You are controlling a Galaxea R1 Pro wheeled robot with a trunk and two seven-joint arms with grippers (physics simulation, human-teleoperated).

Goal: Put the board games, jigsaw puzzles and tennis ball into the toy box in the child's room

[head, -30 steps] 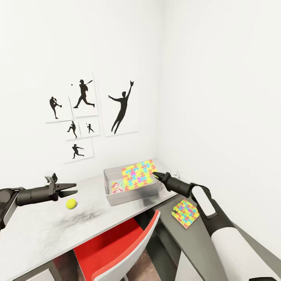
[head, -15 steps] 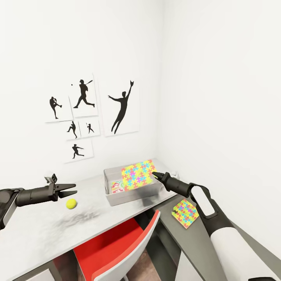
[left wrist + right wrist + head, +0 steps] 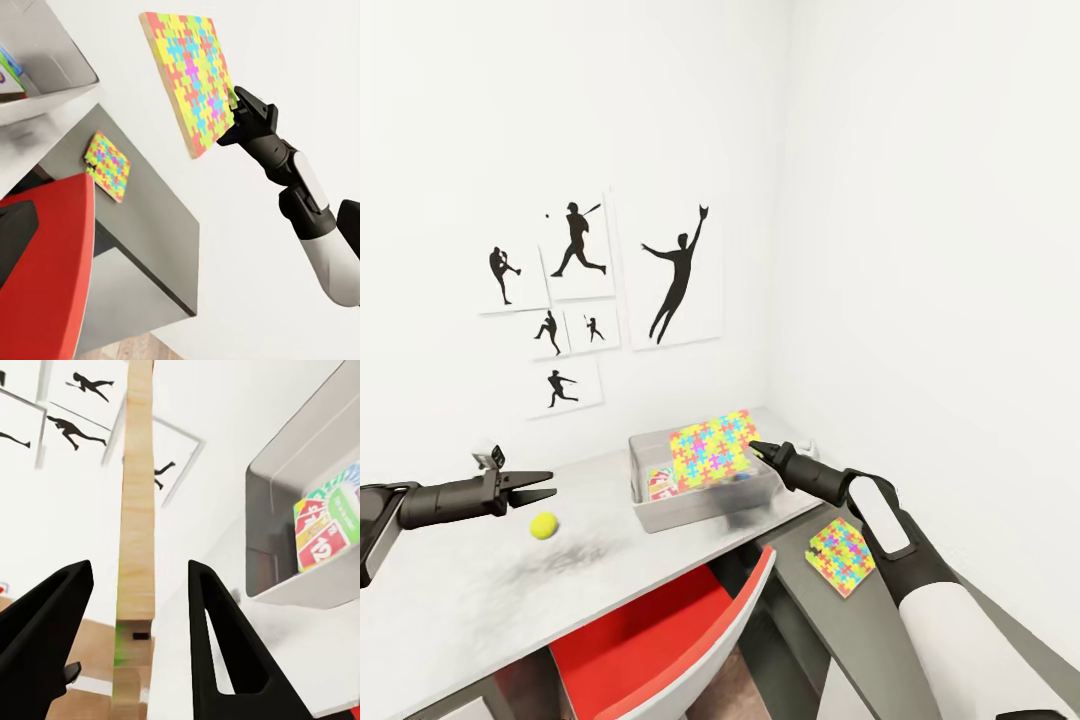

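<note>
Right pincer [image 3: 753,447] at the edge of a jigsaw puzzle [image 3: 710,446], tilted over the toy box [image 3: 700,505]. Right wrist view: puzzle edge-on, plain wood-coloured slab between spread fingers [image 3: 221,645], gap on both sides; cannot tell if gripped. Left wrist view: same puzzle face-on, interlocking yellow, red, blue, green pieces, pincer tip at its edge. Printed game box [image 3: 328,526] inside the grey sloped-wall box, colourful card art, a readable 12 on a red card. Second puzzle [image 3: 841,555] flat on the lower dark-grey tabletop section. Left pincer [image 3: 547,485] open, empty, above the tennis ball [image 3: 543,525] on the white tabletop [image 3: 480,580]. Black silhouette prints [image 3: 680,270] on the wall. Red-and-white chair [image 3: 660,640] below.
</note>
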